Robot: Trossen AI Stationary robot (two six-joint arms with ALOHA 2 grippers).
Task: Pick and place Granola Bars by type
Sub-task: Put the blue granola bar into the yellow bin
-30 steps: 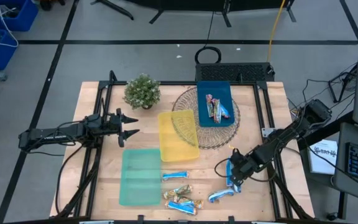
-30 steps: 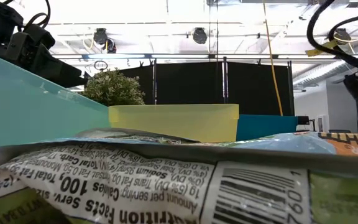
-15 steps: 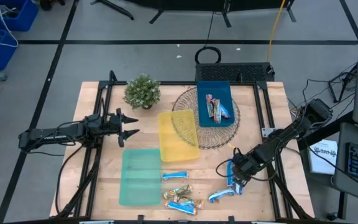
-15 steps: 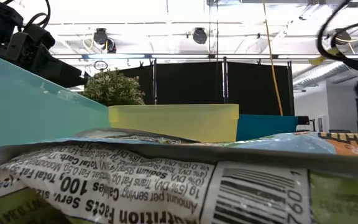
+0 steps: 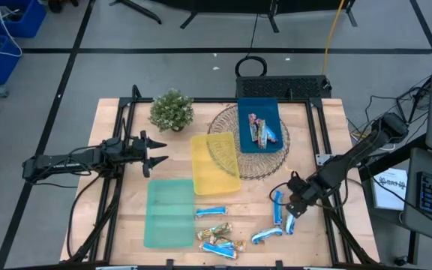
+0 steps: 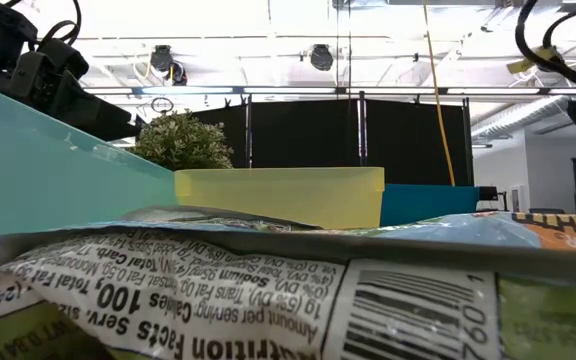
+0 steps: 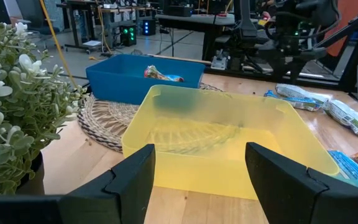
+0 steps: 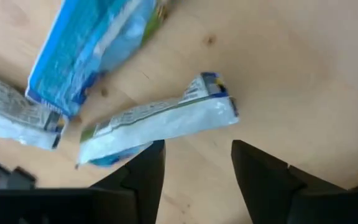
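Several granola bars lie on the table near its front edge. Two are blue-and-white [image 5: 277, 206] [image 5: 289, 223], with others [image 5: 265, 235] [image 5: 211, 212] and gold-brown ones [image 5: 216, 229] nearby. More bars [image 5: 259, 129] lie in the blue tray [image 5: 246, 112]. My right gripper [image 5: 291, 204] hangs open just right of the two blue-and-white bars. In its wrist view one bar [image 8: 160, 127] lies flat on the wood beyond the open fingers [image 8: 148, 171], beside a blue one [image 8: 98, 43]. My left gripper [image 5: 156, 154] waits open at the table's left, facing the yellow tray [image 7: 216, 137].
The yellow tray [image 5: 214, 163] overlaps a woven mat [image 5: 231, 150] that also bears the blue tray. A green tray [image 5: 169, 212] lies at front left. A potted plant [image 5: 172, 110] stands at the back. In the low view a wrapper [image 6: 268, 290] fills the foreground.
My right gripper has drawn away from the blue-and-white bars toward the table's right edge. A bar that lay under it now shows bare on the wood.
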